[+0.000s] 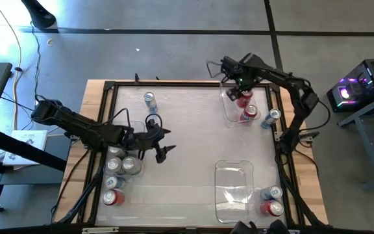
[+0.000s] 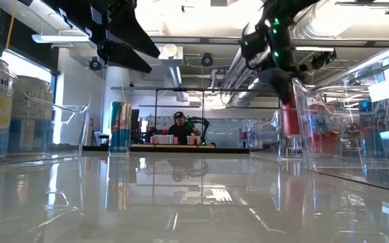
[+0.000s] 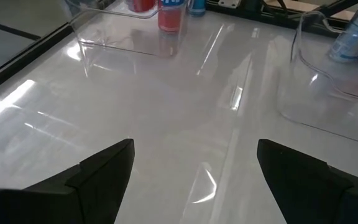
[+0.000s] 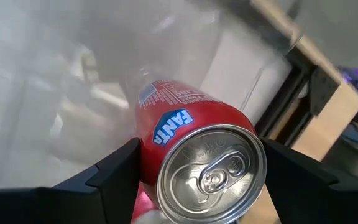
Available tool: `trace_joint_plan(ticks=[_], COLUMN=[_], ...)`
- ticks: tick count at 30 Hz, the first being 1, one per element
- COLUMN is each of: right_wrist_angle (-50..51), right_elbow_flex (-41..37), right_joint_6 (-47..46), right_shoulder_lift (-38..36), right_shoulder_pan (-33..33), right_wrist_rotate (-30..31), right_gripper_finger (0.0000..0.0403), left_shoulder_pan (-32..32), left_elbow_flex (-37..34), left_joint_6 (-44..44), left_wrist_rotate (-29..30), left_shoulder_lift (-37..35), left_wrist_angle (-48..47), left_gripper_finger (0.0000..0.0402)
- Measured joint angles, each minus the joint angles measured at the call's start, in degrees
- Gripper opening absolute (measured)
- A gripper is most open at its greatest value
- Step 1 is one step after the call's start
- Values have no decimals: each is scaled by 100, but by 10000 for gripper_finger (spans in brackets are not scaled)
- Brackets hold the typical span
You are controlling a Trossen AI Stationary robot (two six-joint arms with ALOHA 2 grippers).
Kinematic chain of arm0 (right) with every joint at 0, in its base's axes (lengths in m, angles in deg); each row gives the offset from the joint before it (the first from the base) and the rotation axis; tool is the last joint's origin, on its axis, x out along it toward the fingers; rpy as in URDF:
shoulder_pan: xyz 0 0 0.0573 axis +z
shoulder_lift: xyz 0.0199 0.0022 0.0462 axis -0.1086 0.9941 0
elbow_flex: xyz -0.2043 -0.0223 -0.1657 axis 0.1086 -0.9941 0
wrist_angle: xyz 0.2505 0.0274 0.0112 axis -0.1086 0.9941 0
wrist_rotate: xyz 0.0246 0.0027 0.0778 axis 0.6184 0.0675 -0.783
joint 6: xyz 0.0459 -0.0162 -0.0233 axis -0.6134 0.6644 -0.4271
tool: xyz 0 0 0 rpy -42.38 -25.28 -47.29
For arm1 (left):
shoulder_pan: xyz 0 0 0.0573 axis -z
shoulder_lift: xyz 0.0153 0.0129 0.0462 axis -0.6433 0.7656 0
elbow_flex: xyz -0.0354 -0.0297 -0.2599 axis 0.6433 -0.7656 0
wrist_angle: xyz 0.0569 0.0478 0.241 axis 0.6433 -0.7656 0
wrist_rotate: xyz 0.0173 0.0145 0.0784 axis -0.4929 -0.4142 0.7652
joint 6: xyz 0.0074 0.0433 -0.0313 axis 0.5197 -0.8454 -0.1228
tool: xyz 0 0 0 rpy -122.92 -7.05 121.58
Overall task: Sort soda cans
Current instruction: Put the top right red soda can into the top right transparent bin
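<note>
My right gripper (image 1: 240,93) is over the clear bin (image 1: 229,116) at the table's far right and is shut on a red Fanta can (image 4: 185,143). A second red can (image 1: 250,113) stands in that bin, and a blue can (image 1: 272,117) stands just outside it. My left gripper (image 1: 159,148) hangs open over bare table left of centre, touching nothing; its fingers (image 3: 104,174) show spread wide. A blue and silver can (image 1: 150,99) stands alone on its base at the far left. Several cans (image 1: 121,162) sit in the left bin. My right gripper pinches the red Fanta can's side wall near its top end (image 4: 151,146), one finger (image 4: 114,177) on each side. It comes from above, pointing down, and the silver lid (image 4: 213,171) faces the wrist camera. The can hangs upright below the fingers (image 2: 289,121), inside the bin's walls; whether its base touches the bin floor, I cannot tell.
A clear bin (image 1: 234,170) with nothing in it lies at the near centre-right. Two cans (image 1: 271,201), one blue and one red, stand by the near right corner. A black frame (image 1: 109,91) edges the glossy table. Bare table lies between the two arms.
</note>
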Motion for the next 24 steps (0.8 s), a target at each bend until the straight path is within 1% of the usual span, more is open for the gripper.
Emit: trace_joint_plan(ticks=[4, 12, 18, 21, 24], right_wrist_angle=[-358, -780, -992, -1048, -929], right_elbow_flex=[-554, -962, -1350, -1408, -1278], right_joint_6=[85, 266, 296, 405, 487], right_shoulder_lift=[-233, -287, -328, -324, -300], right_shoulder_pan=[-64, -189, -236, -233, -238], right_wrist_rotate=[6, -147, -269, -266, -312], right_gripper_finger=[273, 273, 297, 303, 306], left_shoulder_pan=[64, 63, 63, 63, 63], left_elbow_flex=[0, 0, 0, 0, 0], left_joint_6=[98, 216, 257, 257, 257], left_wrist_rotate=[97, 200, 197, 197, 195], left_shoulder_lift=[0, -1, 0, 0, 0], left_wrist_angle=[1, 3, 5, 5, 5], left_gripper_finger=[336, 336, 336, 336, 336])
